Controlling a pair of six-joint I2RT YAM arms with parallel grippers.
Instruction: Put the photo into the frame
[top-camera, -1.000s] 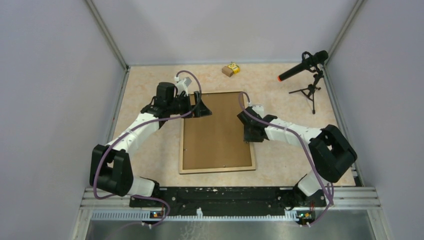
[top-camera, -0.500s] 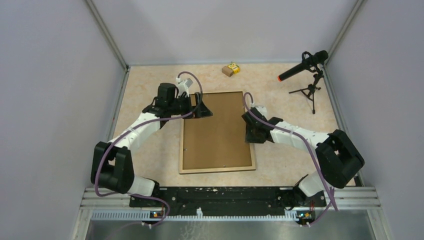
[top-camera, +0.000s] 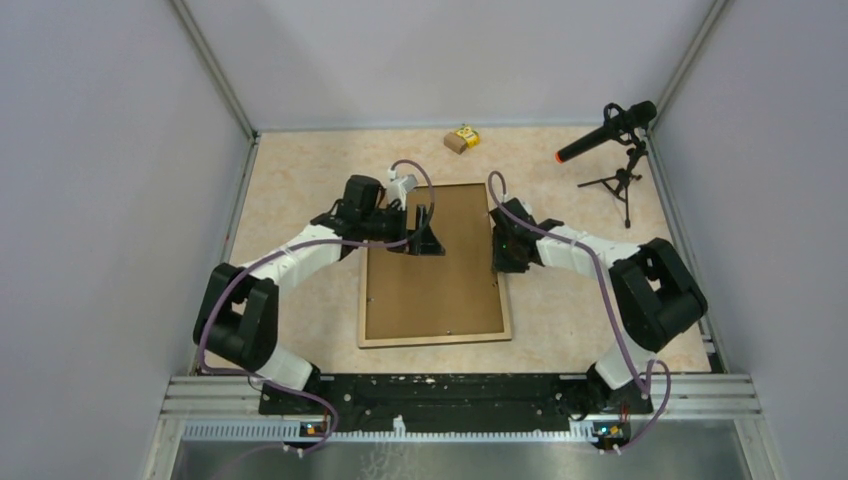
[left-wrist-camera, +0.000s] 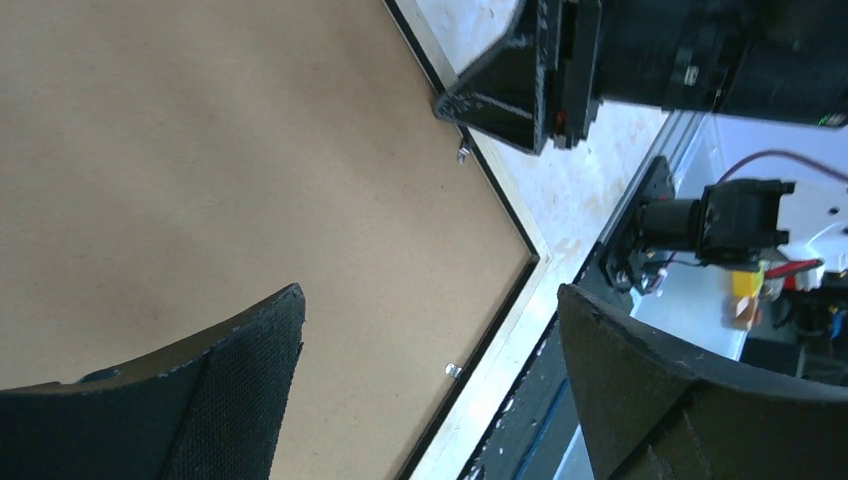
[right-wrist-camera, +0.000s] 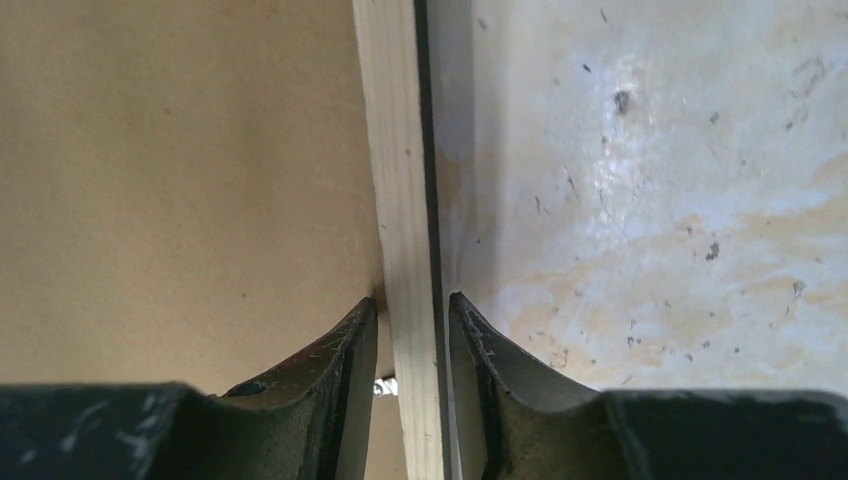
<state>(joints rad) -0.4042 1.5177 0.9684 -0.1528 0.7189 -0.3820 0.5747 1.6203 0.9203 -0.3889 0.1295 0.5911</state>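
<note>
The frame (top-camera: 436, 340) lies face down on the table, light-wood rim up, with the plain brown backing board (top-camera: 435, 285) set in it. The photo is hidden. My left gripper (top-camera: 425, 232) is open and empty, hovering over the board's upper part; the left wrist view shows its gripper (left-wrist-camera: 430, 300) above the board (left-wrist-camera: 200, 150) and the rim (left-wrist-camera: 505, 335). My right gripper (top-camera: 503, 250) is at the frame's right side. In the right wrist view it (right-wrist-camera: 412, 300) is shut on the wood rim (right-wrist-camera: 395, 150), one finger on the board side, one on the table side.
A microphone on a small tripod (top-camera: 610, 135) stands at the back right. A small brown and yellow box (top-camera: 461, 138) lies at the back edge. Small metal clips (left-wrist-camera: 453, 371) sit along the frame's inner edge. Walls close in the left and right sides.
My left gripper has moved right, from the frame's upper left corner to over the board. My right gripper has moved away from me along the right rim. The frame has stayed put.
</note>
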